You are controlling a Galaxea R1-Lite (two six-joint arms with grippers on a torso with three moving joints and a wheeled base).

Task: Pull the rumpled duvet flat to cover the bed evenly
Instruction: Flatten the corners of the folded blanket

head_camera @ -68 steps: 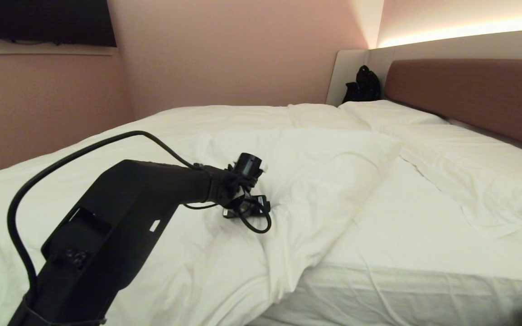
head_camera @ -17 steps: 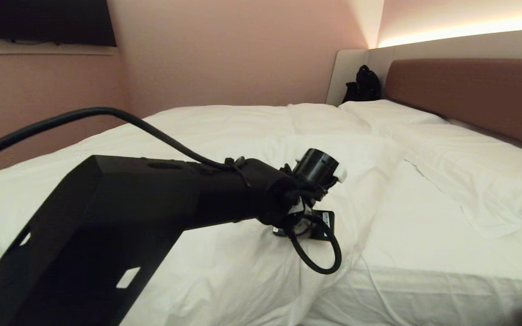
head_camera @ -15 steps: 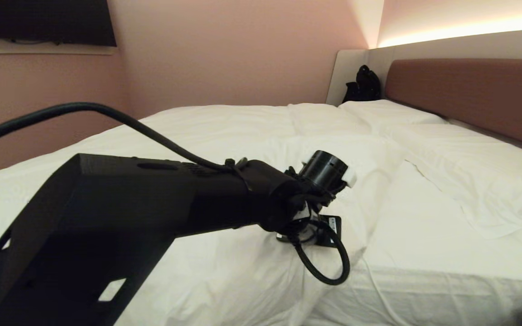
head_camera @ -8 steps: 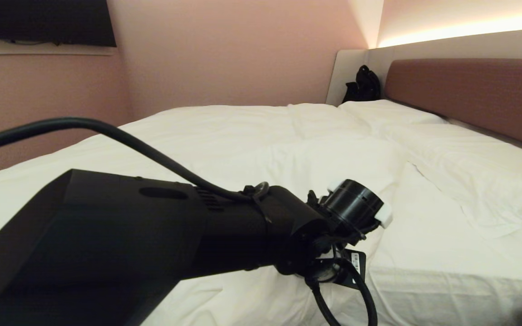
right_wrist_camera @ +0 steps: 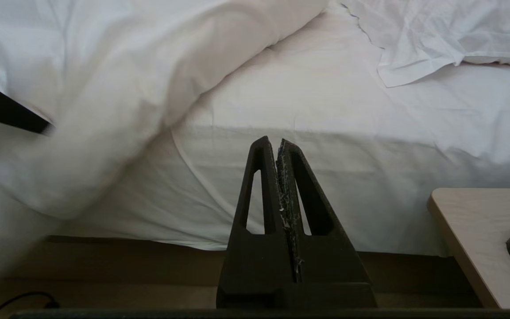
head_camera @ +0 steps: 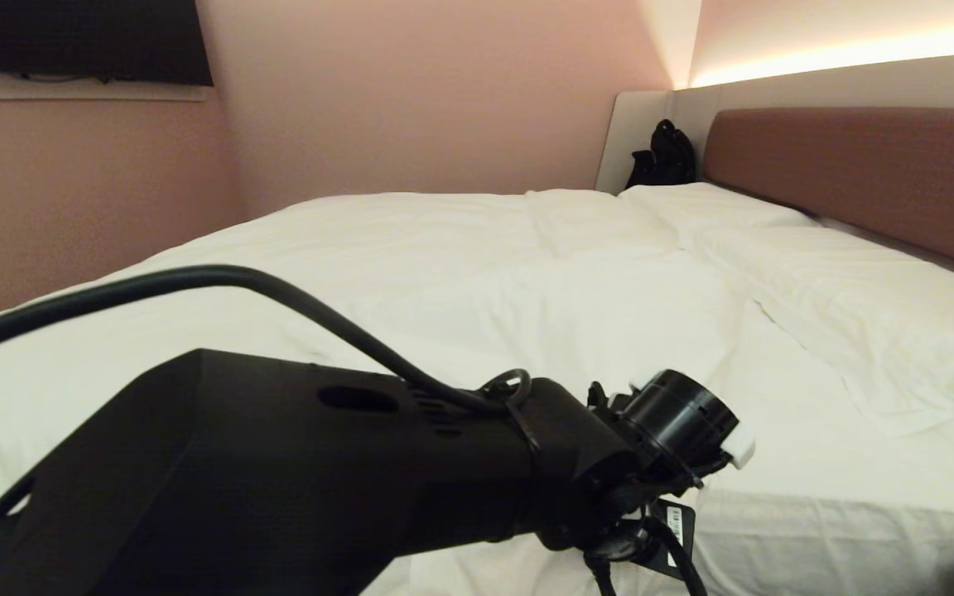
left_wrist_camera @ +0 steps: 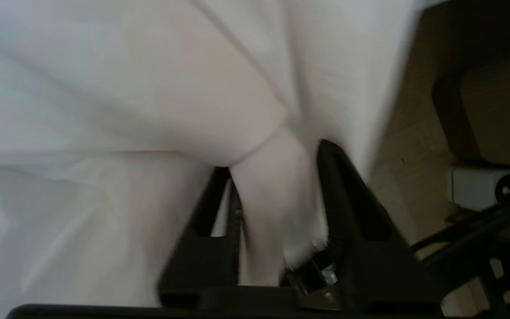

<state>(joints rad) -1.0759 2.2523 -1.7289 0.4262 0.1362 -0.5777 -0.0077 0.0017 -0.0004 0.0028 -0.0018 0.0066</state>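
The white puffy duvet [head_camera: 460, 273] lies spread over most of the bed [head_camera: 825, 497], its near corner hanging over the near side of the mattress. My left arm's wrist [head_camera: 659, 430] reaches low over that near edge. In the left wrist view my left gripper [left_wrist_camera: 274, 157] is open, its jaws apart with a loose fold of the duvet [left_wrist_camera: 277, 195] still between them. My right gripper [right_wrist_camera: 277, 141] is shut and empty, parked low beside the bed and facing the mattress side. The duvet [right_wrist_camera: 104, 79] bulges down at that view's left.
Two white pillows [head_camera: 858, 306] lie along the brown headboard [head_camera: 858, 174], with bare sheet [head_camera: 808, 430] between them and the duvet. A black bag [head_camera: 663, 157] sits in the far corner. A pale bedside table [right_wrist_camera: 472, 230] stands near my right gripper. A dark screen [head_camera: 79, 41] hangs on the wall.
My left arm has swept toward the near edge and the headboard side, dragging the duvet's folded corner along so the rumpled fold lies flatter. Its jaws have now parted.
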